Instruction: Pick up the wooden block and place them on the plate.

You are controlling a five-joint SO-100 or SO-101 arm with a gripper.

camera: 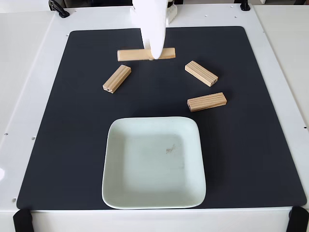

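Note:
Several light-tan grooved wooden blocks are on or above the black mat. The far one [133, 54] is held crosswise in my gripper, above the mat at the top centre. My white gripper [155, 52] comes down from the top edge and covers the right-middle part of that block; its fingers merge into one white shape, so their spacing is unclear. Another block [117, 79] lies angled at the left, one [201, 73] angled at the right, and one [206, 101] sits below that. The pale mint-green square plate [145, 183] rests at the near centre with nothing on it but a faint smudge.
The black mat [58, 145] covers most of the white table [29, 58]. Black clamps sit at the near corners [21, 220] and at the far edge [58, 8]. Bare mat lies on both sides of the plate.

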